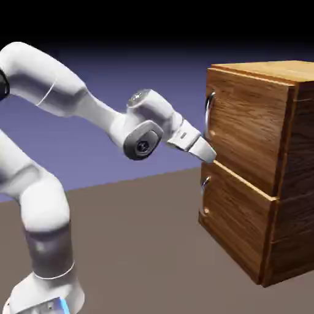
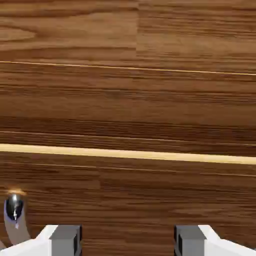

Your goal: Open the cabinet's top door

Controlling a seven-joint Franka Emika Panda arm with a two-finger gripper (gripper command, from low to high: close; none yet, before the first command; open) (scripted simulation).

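The brown wood-grain cabinet (image 1: 295, 184) stands at the exterior view's right. Its top door (image 1: 248, 126) is flush with the body, and a curved silver handle (image 1: 210, 109) sits at its left edge. My gripper (image 1: 210, 156) hovers just in front of the cabinet face, below that handle, level with the seam between the two panels. In the hand view the gripper (image 2: 127, 243) is open with only wood grain between the grey fingertips (image 2: 65, 240). A pale seam (image 2: 128, 154) crosses that view. A silver handle end (image 2: 14, 208) shows at the lower left; which panel it belongs to is unclear.
The lower panel (image 1: 236, 221) has its own small handle (image 1: 205, 184) just below my gripper. The brown tabletop (image 1: 141, 245) stretches between the robot base and the cabinet.
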